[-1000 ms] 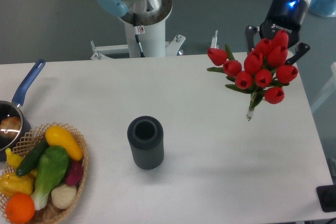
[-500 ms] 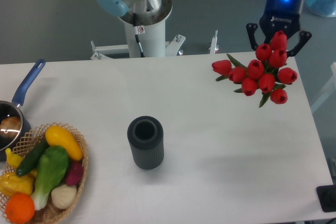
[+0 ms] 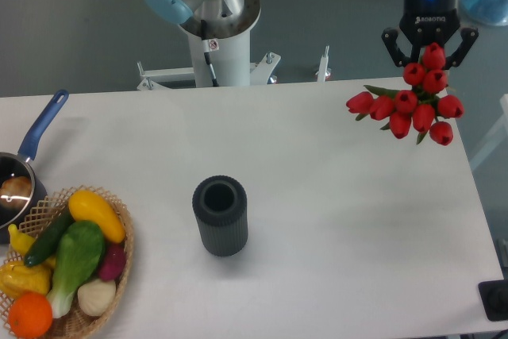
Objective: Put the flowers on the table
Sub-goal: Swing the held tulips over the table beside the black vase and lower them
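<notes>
The flowers [image 3: 413,105], a bunch of red tulip buds with green leaves, hang in the air over the far right part of the white table [image 3: 333,220]. The buds face the camera and hide the stems. My gripper [image 3: 429,55] is right behind and above the bunch, at the table's far right edge, and is shut on the flowers. Its fingertips are hidden by the top buds.
A dark grey ribbed vase [image 3: 220,216] stands upright near the table's middle. A wicker basket of vegetables [image 3: 63,275] sits at the front left, with a blue-handled pan [image 3: 20,172] behind it. The robot's base [image 3: 213,29] rises behind the far edge.
The gripper has moved right and down with the flowers. The bunch has tipped so the buds face the camera and the stems no longer show.
</notes>
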Robot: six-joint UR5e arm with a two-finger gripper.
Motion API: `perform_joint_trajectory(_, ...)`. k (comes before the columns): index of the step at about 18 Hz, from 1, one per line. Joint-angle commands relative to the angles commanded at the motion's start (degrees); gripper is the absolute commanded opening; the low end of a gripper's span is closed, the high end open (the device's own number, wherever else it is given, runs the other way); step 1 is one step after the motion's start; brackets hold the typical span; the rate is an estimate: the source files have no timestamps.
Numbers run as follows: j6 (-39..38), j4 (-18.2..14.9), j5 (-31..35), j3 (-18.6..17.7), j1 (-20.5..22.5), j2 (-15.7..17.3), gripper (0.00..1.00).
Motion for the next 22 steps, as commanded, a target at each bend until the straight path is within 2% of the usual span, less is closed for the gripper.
perform_joint_trajectory(3,-0.26,0.79,6.43,0.35,-5.18,-3.16,0.37)
perform_joint_trajectory(12,-0.79,0.44,13.21,3.95,-14.51,-13.35,0.37)
perform_joint_trajectory(18,-0.62,0.44,12.60,4.40,-17.50,-18.36,0.37)
perform_joint_trajectory(22,-0.26,0.61,9.80,4.31,-17.59,-22.24,0.37)
